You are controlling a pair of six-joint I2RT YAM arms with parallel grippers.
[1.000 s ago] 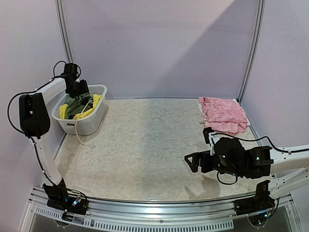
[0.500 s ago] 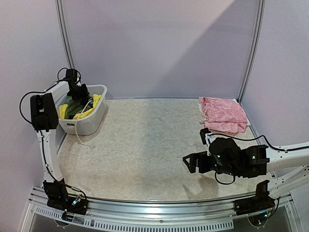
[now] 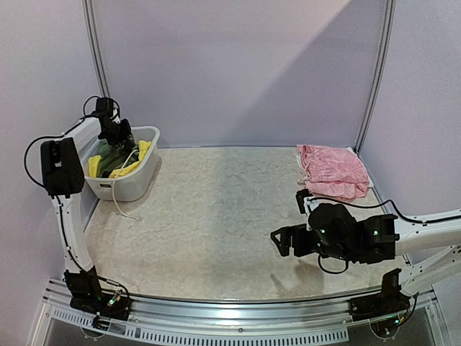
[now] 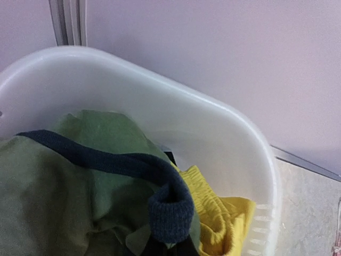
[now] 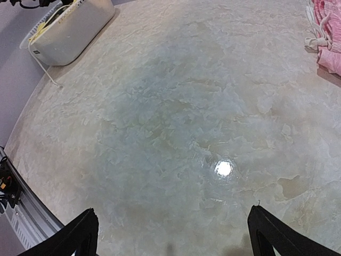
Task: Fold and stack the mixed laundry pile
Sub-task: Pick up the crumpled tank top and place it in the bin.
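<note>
The mixed laundry pile lies in a white slotted basket (image 3: 138, 186) (image 4: 213, 109) at the far left: an olive-green tank top (image 3: 110, 160) (image 4: 80, 181) with a dark blue ribbed edge (image 4: 169, 213), and yellow shorts (image 3: 138, 160) (image 4: 226, 218). My left gripper (image 3: 119, 138) (image 4: 170, 248) reaches down into the basket and is shut on the tank top at that blue edge, which curls over the jaws and hides them. A folded pink garment (image 3: 333, 171) (image 5: 327, 37) rests at the far right. My right gripper (image 3: 290, 221) (image 5: 176, 240) hovers open over bare table, holding nothing.
A white drawstring (image 3: 119, 203) (image 5: 48, 69) hangs out of the basket onto the table. Lilac walls close in the back and sides. The basket (image 5: 69, 26) sits in the left back corner against the wall.
My left gripper has shut on the tank top's blue edge inside the basket, and its arm has shifted a little. The right arm has drifted slightly left, still open.
</note>
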